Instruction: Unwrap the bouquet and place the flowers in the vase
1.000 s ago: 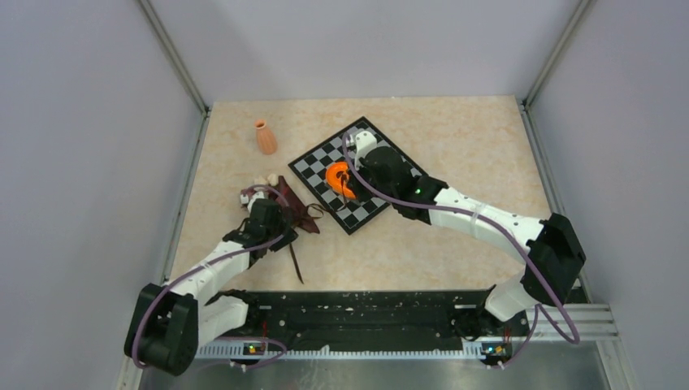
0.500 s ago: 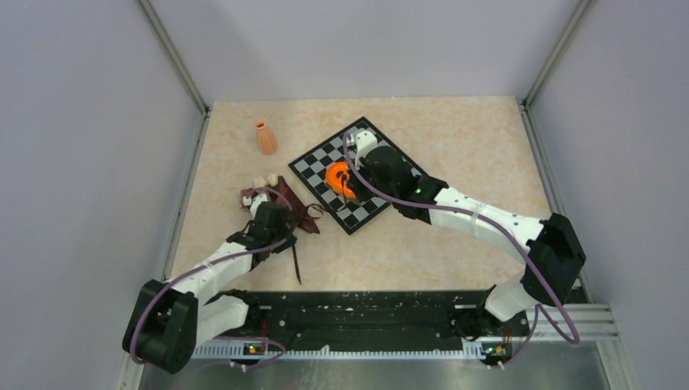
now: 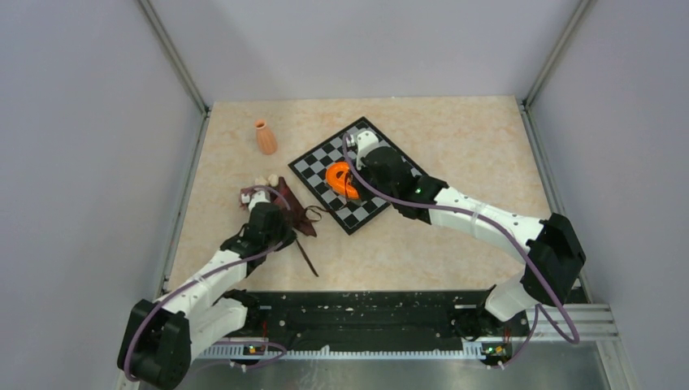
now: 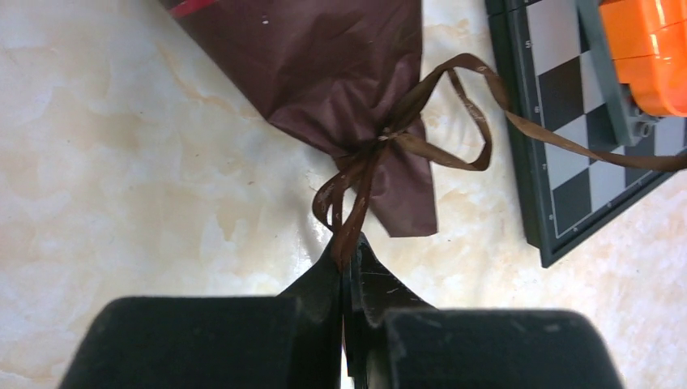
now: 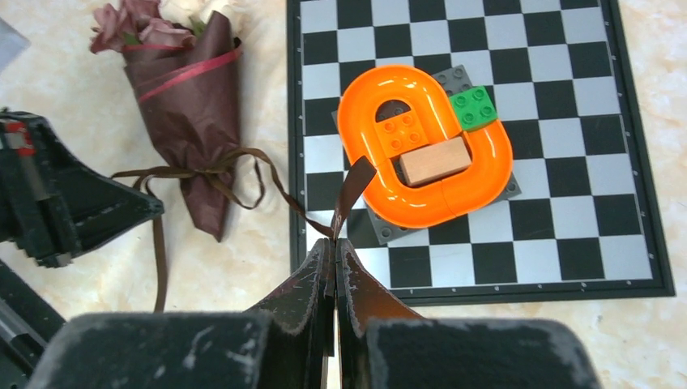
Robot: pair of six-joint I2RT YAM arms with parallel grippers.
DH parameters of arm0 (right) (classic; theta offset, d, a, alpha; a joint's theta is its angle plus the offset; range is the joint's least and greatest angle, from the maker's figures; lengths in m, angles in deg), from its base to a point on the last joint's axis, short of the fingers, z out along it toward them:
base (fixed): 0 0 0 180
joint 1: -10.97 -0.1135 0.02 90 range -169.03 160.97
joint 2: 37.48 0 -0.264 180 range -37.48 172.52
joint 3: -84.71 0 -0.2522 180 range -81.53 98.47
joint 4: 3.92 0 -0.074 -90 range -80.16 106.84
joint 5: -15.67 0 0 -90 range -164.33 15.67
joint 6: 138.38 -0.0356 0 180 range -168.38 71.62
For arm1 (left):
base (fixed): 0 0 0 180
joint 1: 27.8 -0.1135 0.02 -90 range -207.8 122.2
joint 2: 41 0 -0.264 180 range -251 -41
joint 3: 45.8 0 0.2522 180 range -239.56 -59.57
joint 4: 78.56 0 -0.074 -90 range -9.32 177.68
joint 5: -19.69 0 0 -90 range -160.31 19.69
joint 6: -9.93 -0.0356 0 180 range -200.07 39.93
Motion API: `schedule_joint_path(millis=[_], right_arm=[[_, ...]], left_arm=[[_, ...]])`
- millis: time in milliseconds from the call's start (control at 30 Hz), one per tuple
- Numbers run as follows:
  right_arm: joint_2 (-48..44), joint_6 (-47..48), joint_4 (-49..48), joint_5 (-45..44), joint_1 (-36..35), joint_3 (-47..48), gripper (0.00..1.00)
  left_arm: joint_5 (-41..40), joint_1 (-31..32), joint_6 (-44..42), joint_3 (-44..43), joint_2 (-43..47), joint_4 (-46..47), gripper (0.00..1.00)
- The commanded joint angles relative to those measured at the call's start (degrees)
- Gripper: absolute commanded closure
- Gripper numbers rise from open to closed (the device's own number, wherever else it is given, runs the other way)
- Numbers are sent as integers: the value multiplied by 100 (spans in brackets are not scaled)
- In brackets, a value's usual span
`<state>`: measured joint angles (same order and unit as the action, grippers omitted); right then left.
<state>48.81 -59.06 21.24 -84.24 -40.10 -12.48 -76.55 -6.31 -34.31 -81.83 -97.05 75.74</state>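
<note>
The bouquet lies on the table left of the chessboard, a dark maroon cone with the flowers' pale and mauve heads at its mouth. Its brown ribbon is still knotted round the narrow end. My left gripper is shut on a ribbon strand just below the knot. A second strand runs over the chessboard's edge, and my right gripper is shut on it. From above, the left gripper sits beside the cone's tail. The right gripper hovers by the orange object. The vase stands upright farther back.
A chessboard lies right of the bouquet. On it rests an orange oval ring on a grey plate, holding a green brick and a wooden block. A loose ribbon tail trails toward the near edge. Metal frame rails line both sides.
My left gripper has shut on the ribbon below the knot and drawn back a little. The loose ribbon tail swung right. The right gripper kept its grip and barely moved.
</note>
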Motion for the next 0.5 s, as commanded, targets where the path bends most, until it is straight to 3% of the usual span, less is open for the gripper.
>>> schedule_joint_path(millis=[0,467], right_arm=[[-209,254,174,-506,85,305,100],[39,61,483,-1754,228,384,100]], left_arm=[[77,23,32,-65,233,0,100],[-391,8,232,-594,140,-1205,100]])
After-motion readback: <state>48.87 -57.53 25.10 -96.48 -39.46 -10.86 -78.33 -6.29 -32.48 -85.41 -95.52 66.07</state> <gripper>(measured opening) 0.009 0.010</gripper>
